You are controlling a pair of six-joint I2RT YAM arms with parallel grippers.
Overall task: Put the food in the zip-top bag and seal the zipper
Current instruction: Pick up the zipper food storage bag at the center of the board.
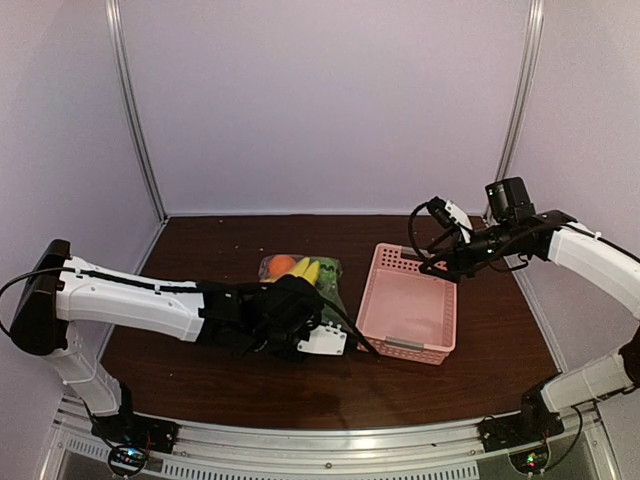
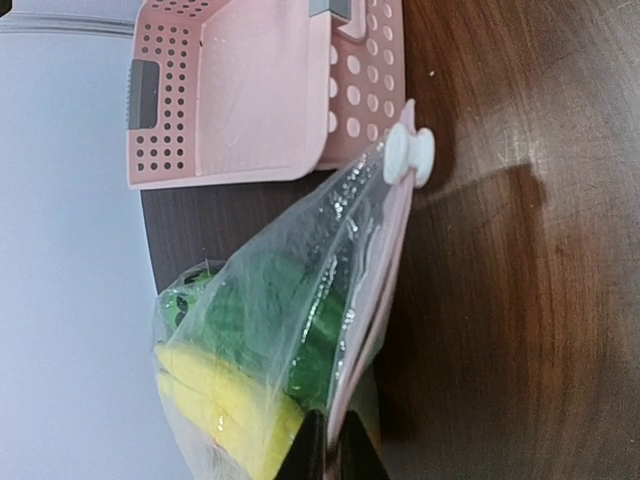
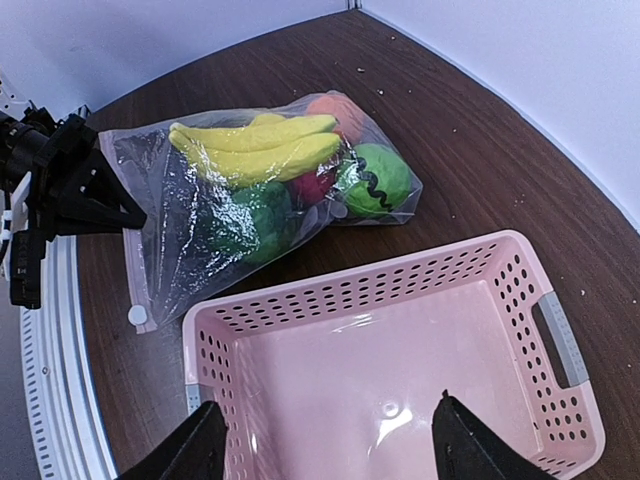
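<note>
Dark wooden table (image 1: 200, 250), pale walls (image 1: 330, 100): left claw (image 2: 328, 440) clenches bag (image 3: 190, 235), right claw (image 3: 330, 430) released.

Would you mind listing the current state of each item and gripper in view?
zip-top bag: lying flat, filled.
food: all inside the zip-top bag.
basket: upright, empty.
slider: at the end of the mouth next to the basket; seal cannot be confirmed.
left gripper: shut on the zip-top bag's mouth edge.
right gripper: open, holding nothing, above the basket.
</note>
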